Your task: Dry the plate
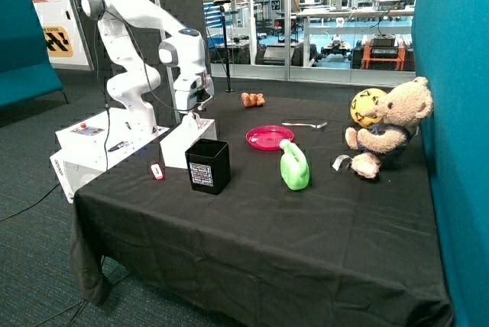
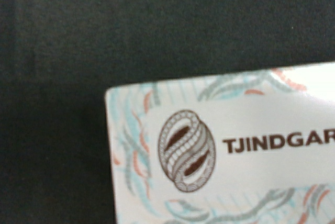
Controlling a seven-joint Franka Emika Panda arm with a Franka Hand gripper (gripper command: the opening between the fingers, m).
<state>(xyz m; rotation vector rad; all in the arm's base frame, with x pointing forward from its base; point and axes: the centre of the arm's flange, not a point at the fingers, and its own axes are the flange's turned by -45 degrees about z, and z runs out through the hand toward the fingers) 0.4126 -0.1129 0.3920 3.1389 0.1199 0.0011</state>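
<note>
The black-draped table (image 1: 306, 228) is filling the lower half of the outside view, and the white Franka arm (image 1: 137, 44) is standing at the upper left of the frame. Its gripper (image 1: 192, 107) is hanging just over a white tissue box (image 1: 187, 142) at the table's near-left edge. In the wrist view that box (image 2: 235, 156) is filling the lower right of the picture, printed with a brown oval emblem and lettering. The fingers cannot be made out clearly in either view, so I cannot tell how wide they are or whether they are holding anything.

The plate (image 1: 269, 137) is lying flat at the centre of the frame, well apart from the gripper, with nothing touching it. Drying seems not yet started; the arm is probably going for a tissue first, and wiping is all left to do.

Counting: one teddy bear (image 1: 386, 128) with one yellow ball (image 1: 367, 107) at the right, one black cup (image 1: 208, 165), one plate, one green watering can (image 1: 294, 166), one small brown toy (image 1: 253, 99), one spoon (image 1: 304, 124), and one small red item (image 1: 157, 172).
</note>
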